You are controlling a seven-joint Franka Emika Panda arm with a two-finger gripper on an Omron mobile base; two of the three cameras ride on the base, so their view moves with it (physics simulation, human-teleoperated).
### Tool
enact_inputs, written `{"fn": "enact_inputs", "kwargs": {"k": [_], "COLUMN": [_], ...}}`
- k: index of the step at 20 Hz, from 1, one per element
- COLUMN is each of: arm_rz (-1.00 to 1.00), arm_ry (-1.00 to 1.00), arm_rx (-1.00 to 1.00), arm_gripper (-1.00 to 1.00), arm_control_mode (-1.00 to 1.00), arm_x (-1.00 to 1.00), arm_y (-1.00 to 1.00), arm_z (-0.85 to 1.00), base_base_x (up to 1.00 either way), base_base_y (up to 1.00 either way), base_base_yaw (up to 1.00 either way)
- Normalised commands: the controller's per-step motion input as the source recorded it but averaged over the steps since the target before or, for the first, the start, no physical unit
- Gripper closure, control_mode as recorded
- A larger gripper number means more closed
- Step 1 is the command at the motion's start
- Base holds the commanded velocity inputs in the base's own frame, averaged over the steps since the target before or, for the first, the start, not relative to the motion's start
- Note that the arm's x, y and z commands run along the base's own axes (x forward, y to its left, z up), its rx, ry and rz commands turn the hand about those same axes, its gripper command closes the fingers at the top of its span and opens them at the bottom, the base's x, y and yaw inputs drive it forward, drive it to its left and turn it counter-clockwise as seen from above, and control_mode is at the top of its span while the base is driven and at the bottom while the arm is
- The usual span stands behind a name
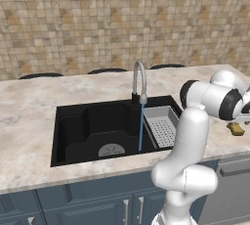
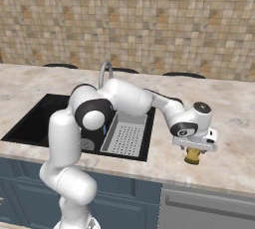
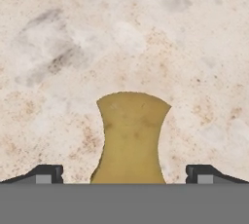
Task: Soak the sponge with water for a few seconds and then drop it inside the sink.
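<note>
Above the counter (image 3: pixel 58 33), the claw (image 3: pixel 124 174) is spread wide, one fingertip on each side of the sponge (image 3: pixel 130 135), not touching it. From the right base view most of the sponge shows below the hand. Water (image 1: pixel 141 126) runs into the sink (image 1: pixel 73 131), well apart.

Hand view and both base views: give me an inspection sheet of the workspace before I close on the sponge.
Surface: marble counter, bare around the sponge.
Job's things: sponge lies on the counter right of the sink; water runs from the faucet into the basin.
Clutter: grey strainer tray in the sink's right side.
Grippers: gripper open, fingers either side of the sponge, not touching it.
Cables: nothing seen.
Surroundings: tiled wall, blue cabinets.
</note>
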Motion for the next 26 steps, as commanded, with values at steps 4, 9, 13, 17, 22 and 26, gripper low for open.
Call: {"fn": "enact_inputs", "kwargs": {"k": [4, 9, 13, 17, 22, 26], "arm_rz": [0.0, 0.0, 0.0, 0.0, 0.0, 0.0], "arm_ry": [0.0, 0.0, 0.0, 0.0, 0.0, 0.0], "arm_rx": [0.0, 0.0, 0.0, 0.0, 0.0, 0.0], "arm_gripper": [-1.0, -1.0, -1.0, -1.0, -1.0, -1.0], "arm_control_mode": [-1.0, -1.0, -1.0, -1.0, -1.0, -1.0], "arm_x": [0.0, 0.0, 0.0, 0.0, 0.06, 0.04], "arm_y": [0.0, 0.0, 0.0, 0.0, 0.0, 0.0], "arm_z": [-0.05, -0.18, -0.17, -0.13, -0.11, -0.12], "base_base_x": [0.0, 0.0, 0.0, 0.0, 0.0, 0.0], "base_base_y": [0.0, 0.0, 0.0, 0.0, 0.0, 0.0], "base_base_yaw": [0.0, 0.0, 0.0, 0.0, 0.0, 0.0]}}
